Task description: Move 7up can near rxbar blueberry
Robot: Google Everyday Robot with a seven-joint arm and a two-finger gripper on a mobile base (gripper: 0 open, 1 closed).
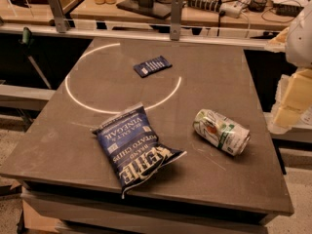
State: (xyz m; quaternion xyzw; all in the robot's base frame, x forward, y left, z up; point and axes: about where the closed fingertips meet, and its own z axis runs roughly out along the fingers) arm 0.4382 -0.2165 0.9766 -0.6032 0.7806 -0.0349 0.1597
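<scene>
Dark brown is the table [219, 82]. Nearest, by the front edge, lies a big blue chip bag [134, 147]. It is not part of the job.

A bit farther back and to the right lies the can [222, 131]. It is on its side, silver and green with a red spot, and a little dented. It is near the bag but does not touch it. Nothing holds it.

The gripper [292, 99] shows as pale cream blocks at the right edge of the view. It is off the side of the table and apart from the can. I cannot tell if it is spread wide or pinched together. It does not have the can.

Farther back lies the bar [152, 66], small, flat and dark blue. It sits inside a thin ring of light [66, 86] on the table top. The bar is well apart from the can, with bare table between them.

Behind the table is a bench [204, 14] with cables on it.

I think the job has not really begun. The gripper must reach the can, take hold of it, carry it back toward the bar, and set it down close by. The can could roll, since it lies on its side.
</scene>
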